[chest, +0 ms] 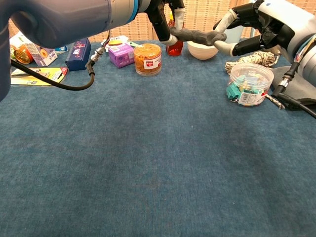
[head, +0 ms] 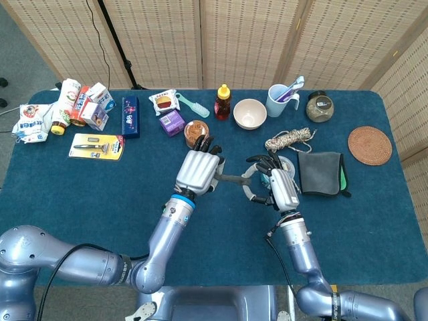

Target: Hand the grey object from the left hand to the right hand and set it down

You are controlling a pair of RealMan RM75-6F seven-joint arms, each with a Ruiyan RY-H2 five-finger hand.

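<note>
The grey object point(chest: 195, 35), a long bent grey piece, hangs in the air above the middle of the blue table point(chest: 148, 163). My left hand point(chest: 163, 15) grips its left end. My right hand point(chest: 266, 24) has a finger on top of the right end and the thumb under it, pinching it. In the head view the grey object point(head: 231, 178) bridges the gap between my left hand point(head: 197, 170) and my right hand point(head: 277, 187) at mid-table.
A clear plastic tub point(chest: 248, 84) of small parts stands under my right hand, with a rope coil point(head: 289, 140) and a dark folded cloth point(head: 319, 172) beside it. An orange jar point(chest: 147, 58), bowl point(head: 249, 114), bottle and boxes line the back.
</note>
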